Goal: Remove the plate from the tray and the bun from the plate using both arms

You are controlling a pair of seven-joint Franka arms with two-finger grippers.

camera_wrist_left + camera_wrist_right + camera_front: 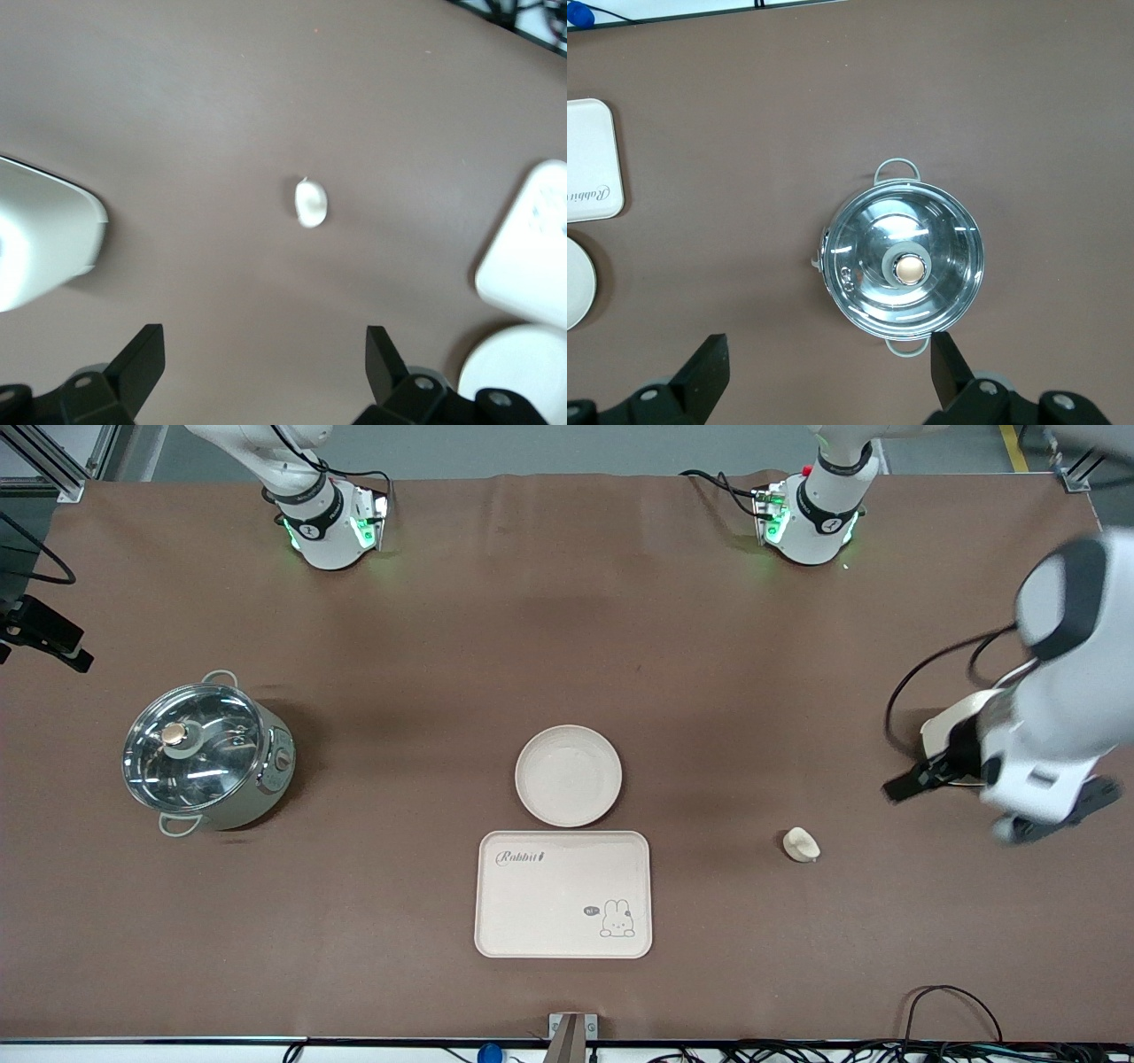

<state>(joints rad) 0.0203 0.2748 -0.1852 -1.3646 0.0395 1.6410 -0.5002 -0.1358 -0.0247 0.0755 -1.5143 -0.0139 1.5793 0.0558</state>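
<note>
Brown table [567, 646]: one plate [568, 775], one bun [801, 844].

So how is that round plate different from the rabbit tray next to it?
The plate is round and plain; the tray is rectangular with rounded corners and carries a rabbit drawing and lettering. The plate is narrower than the tray. The plate lies farther from the front camera, the tray nearer, right beside it. Both are cream-coloured, shallow, rimmed and hold nothing.
</note>
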